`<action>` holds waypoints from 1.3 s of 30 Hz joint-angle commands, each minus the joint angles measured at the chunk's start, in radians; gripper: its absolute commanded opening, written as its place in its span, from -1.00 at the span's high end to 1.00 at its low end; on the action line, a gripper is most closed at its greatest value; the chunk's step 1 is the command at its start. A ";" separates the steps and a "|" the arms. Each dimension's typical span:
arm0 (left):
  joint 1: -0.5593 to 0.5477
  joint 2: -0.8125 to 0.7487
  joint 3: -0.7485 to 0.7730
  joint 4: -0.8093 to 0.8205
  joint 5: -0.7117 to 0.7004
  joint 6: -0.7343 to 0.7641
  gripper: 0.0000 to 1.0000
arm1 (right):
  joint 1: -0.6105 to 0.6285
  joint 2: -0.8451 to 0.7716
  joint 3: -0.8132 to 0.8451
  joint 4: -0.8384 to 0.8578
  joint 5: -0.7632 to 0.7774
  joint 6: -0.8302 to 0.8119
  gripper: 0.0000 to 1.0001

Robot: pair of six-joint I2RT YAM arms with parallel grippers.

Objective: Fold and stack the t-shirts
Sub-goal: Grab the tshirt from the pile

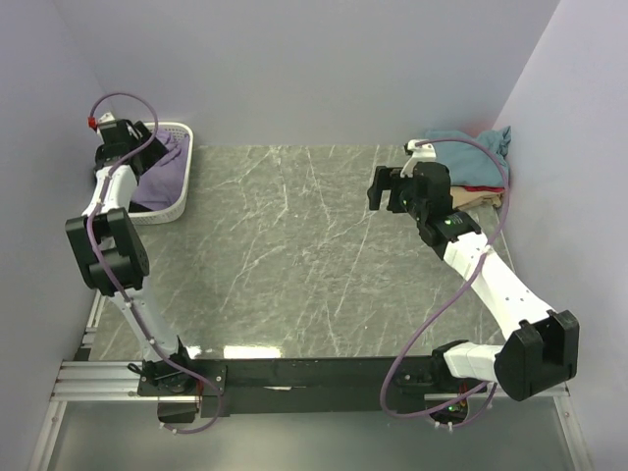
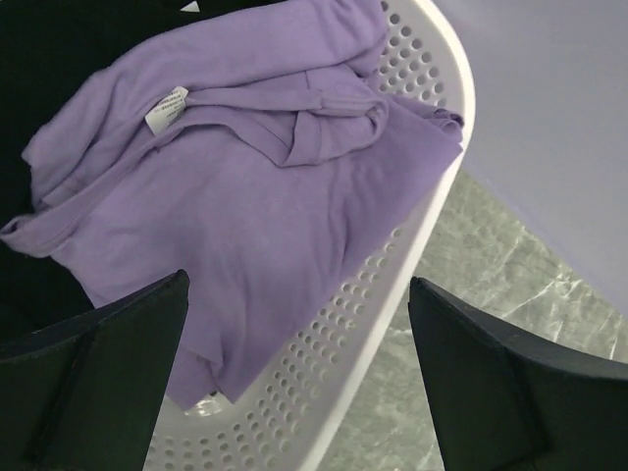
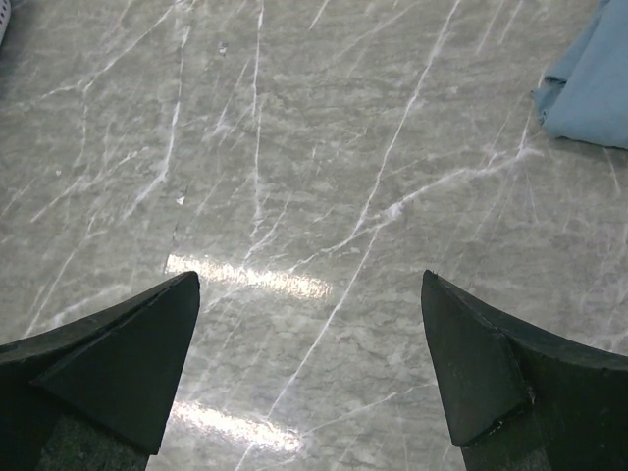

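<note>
Two grippers: left gripper point(image 2: 294, 329) spread wide over the basket point(image 2: 385, 306); right gripper point(image 3: 309, 329) spread wide over bare table point(image 3: 294, 177).
Lavender t-shirt point(image 2: 245, 196): crumpled in the basket, far left.
Handling: probably soft, light and limp; pinch a raised fold by the collar.
Teal t-shirt point(image 1: 469, 147): tops the far-right pile.

I've got left gripper point(image 2: 297, 294) jaws spread wide, left arm point(image 1: 108, 245) extended far-left; right gripper point(image 3: 310, 285) spread too, right arm point(image 1: 491, 285) reaching forward.
</note>
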 commanded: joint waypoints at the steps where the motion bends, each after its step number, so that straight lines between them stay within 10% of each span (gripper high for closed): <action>1: 0.028 0.049 0.132 -0.052 0.061 0.037 -0.99 | -0.002 -0.007 0.039 0.013 -0.008 -0.023 -0.99; 25: 0.091 0.518 0.585 -0.224 0.131 0.123 -0.68 | 0.000 0.190 0.085 -0.046 -0.137 -0.015 -0.99; 31: 0.079 0.540 0.574 -0.199 0.086 0.132 0.92 | -0.002 0.187 0.073 -0.033 -0.147 -0.010 -0.99; 39: 0.025 0.307 0.483 -0.113 0.113 0.159 0.99 | 0.000 0.195 0.070 -0.023 -0.190 0.002 -0.99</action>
